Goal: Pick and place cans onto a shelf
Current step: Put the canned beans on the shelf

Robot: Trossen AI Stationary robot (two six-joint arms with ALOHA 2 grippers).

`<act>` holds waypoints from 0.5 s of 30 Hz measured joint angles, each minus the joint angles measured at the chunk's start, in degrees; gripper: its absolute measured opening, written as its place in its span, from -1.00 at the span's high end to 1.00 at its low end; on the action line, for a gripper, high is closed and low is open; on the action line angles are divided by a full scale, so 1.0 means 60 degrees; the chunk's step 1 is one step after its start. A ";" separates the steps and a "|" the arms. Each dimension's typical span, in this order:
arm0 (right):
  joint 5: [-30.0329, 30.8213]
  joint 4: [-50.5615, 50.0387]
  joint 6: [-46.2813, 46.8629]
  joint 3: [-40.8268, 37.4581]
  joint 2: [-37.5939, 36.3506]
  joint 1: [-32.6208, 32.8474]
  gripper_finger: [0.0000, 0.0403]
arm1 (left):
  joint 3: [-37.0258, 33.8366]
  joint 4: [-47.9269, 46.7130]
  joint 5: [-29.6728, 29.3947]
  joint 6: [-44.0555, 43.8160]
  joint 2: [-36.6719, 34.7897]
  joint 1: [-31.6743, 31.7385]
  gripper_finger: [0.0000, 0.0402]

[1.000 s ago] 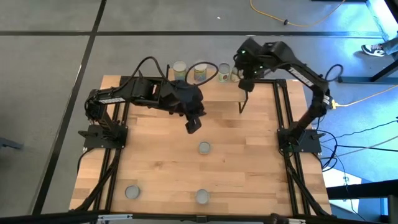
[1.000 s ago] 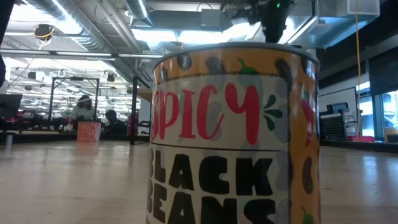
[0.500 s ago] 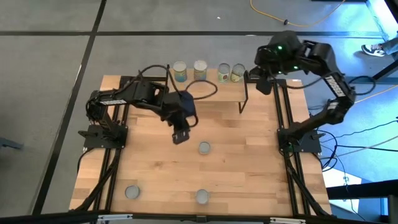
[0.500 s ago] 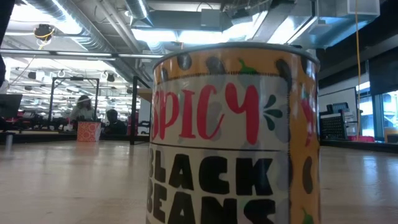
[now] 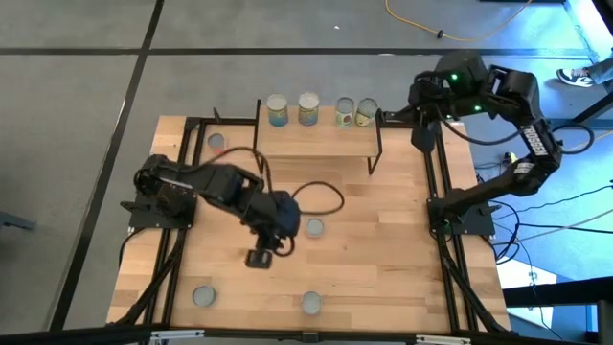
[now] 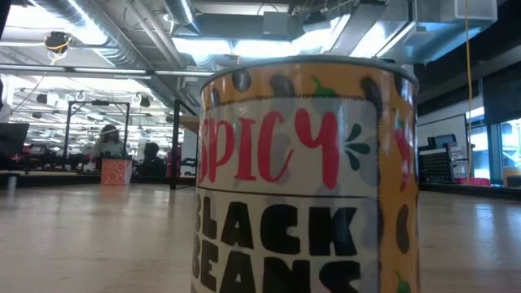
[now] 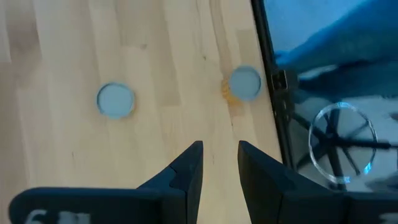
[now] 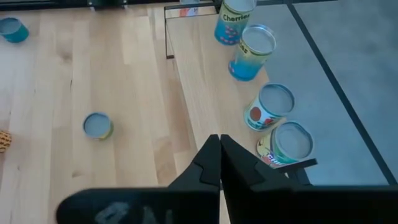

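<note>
The shelf (image 5: pixel 316 140) stands at the table's far edge with several cans along its far side, among them one (image 5: pixel 277 110) at the left end and one (image 5: pixel 365 113) at the right end. They also show in the right wrist view (image 8: pixel 270 106). Loose cans stand upright on the table: one in the middle (image 5: pixel 314 227), two near the front edge (image 5: pixel 203 296) (image 5: pixel 311 303), and one at the far left (image 5: pixel 217 142). My left gripper (image 5: pixel 261 257) is open and empty, just left of the middle can. My right gripper (image 5: pixel 421 140) is shut and empty, right of the shelf.
The orange "Spicy Black Beans" can (image 6: pixel 305 179) fills the low view. Black frame rails run along the table's left and right sides (image 5: pixel 436 182). A black cable loops over the table by the left arm (image 5: pixel 321 196). The middle can stands between the shelf and the front cans.
My left gripper has swung from just below the shelf toward the table's near edge and left, passing the middle can. My right gripper has drawn away from the shelf's right end toward the table's right edge. The cans have stayed put.
</note>
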 joint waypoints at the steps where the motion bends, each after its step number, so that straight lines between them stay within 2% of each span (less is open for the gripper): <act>1: 0.0001 0.0000 0.0000 0.0000 -0.0032 0.0000 0.98 | 0.0003 0.0157 -0.0197 -0.0225 0.0084 -0.0120 0.53; 4: -0.0003 -0.0010 0.0000 -0.0004 -0.0121 0.0000 0.98 | -0.0025 0.0332 -0.0911 -0.1111 0.0481 -0.0470 0.53; 9: 0.0001 -0.0111 -0.0138 -0.0004 -0.0214 0.0000 0.98 | -0.0020 0.1291 -0.2097 -0.1630 0.1329 -0.1131 0.53; 15: -0.0583 -0.0136 -0.0678 -0.0007 -0.0406 0.0004 0.98 | -0.0027 0.1691 -0.1950 -0.2778 0.2358 -0.1513 0.53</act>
